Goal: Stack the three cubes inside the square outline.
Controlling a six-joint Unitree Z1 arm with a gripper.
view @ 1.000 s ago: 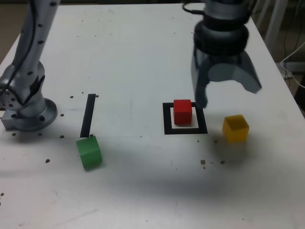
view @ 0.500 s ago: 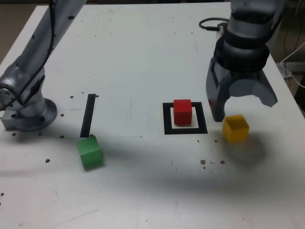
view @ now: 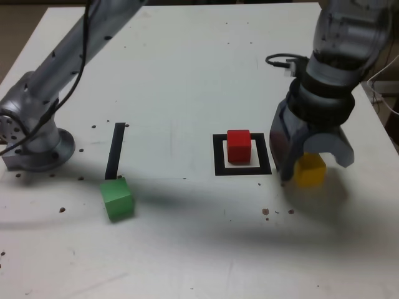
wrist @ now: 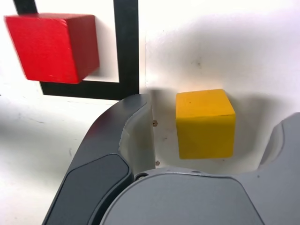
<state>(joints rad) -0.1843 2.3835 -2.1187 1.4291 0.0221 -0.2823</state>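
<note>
Since a second ago the gripper (view: 310, 167) has swung from above the square outline (view: 242, 155) down over the yellow cube (view: 312, 172), just beside the outline on the exterior view's right; its jaws stand apart, one either side, not clamped. The red cube (view: 239, 146) sits inside the outline, the green cube (view: 117, 199) well apart on the desk (view: 187, 75). No writing is readable.

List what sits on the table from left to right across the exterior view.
Arm base → black strip → green cube → square outline with the red cube inside → end effector straddling the yellow cube.
</note>
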